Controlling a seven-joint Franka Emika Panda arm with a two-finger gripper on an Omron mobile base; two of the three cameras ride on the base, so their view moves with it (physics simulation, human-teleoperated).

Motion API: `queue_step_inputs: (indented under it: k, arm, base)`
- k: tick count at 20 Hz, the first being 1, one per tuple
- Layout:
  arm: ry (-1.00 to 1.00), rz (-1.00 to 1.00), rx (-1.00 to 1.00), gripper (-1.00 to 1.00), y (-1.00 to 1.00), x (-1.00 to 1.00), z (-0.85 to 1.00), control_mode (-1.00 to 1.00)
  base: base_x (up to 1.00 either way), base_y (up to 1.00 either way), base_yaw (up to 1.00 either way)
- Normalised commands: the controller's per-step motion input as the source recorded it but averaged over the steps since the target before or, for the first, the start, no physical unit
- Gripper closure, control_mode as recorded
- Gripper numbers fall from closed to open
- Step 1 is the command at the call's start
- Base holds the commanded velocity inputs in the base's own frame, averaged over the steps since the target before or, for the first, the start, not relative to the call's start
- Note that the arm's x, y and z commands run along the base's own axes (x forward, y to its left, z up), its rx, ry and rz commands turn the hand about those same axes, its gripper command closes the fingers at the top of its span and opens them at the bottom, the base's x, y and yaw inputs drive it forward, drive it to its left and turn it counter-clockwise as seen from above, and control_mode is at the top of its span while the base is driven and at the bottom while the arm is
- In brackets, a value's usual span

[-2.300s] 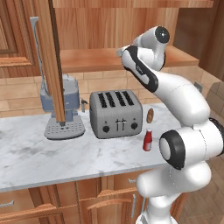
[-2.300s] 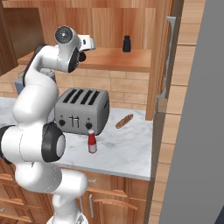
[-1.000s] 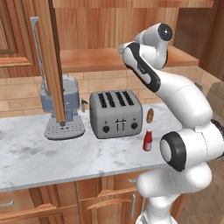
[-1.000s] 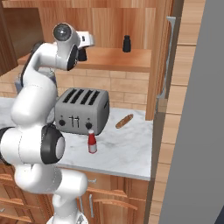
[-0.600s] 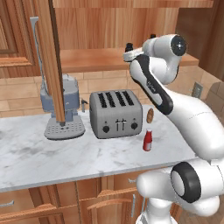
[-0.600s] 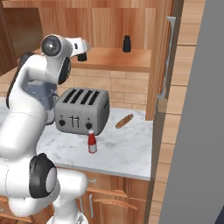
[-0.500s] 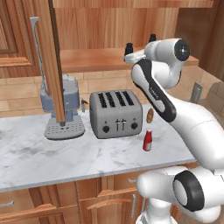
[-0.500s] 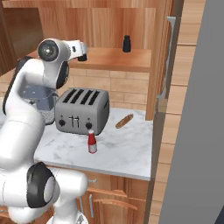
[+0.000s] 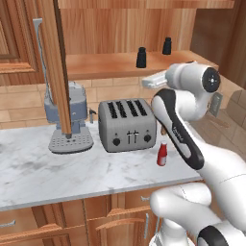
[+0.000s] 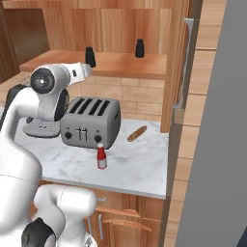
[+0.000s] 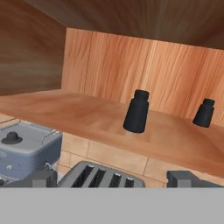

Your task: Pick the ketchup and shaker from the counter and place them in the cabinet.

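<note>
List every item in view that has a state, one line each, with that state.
end effector: open, empty, facing the cabinet shelf.
ketchup: upright on the counter, cap on, not yet picked.
nearer shaker: upright on the cabinet shelf.
farther shaker: upright on the same shelf, apart from the first.
cabinet: door open.
toaster: upright on the counter; slot contents cannot be told.

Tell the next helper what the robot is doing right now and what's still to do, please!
Gripper: open, holding nothing, up in front of the cabinet shelf.
Shaker: standing on the shelf. A second black shaker stands further along the same shelf.
Ketchup: upright on the counter, in front of the toaster's right end.
Done: shaker is shelved.
Left: pick up the ketchup and put it in the cabinet.
</note>
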Motion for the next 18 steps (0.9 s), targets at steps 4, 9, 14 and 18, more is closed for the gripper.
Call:
queue_step_inputs:
  k: [4,9,14,18]
  arm:
    - [0.05,-0.03,-0.03,-1.0,0.0,-0.19,-0.46,-1.0]
    - [0.09,-0.05,-0.04,-1.0,0.0,-0.06,-0.46,-1.0]
    - [0.12,-0.06,-0.04,-1.0,0.0,0.0,-0.46,-1.0]
    - [0.15,-0.07,-0.06,-1.0,0.0,0.0,-0.46,-1.0]
  base:
    - [0.0,0.0,0.0]
    - [0.0,0.0,0.0]
    - [0.0,0.0,0.0]
    - [0.0,0.0,0.0]
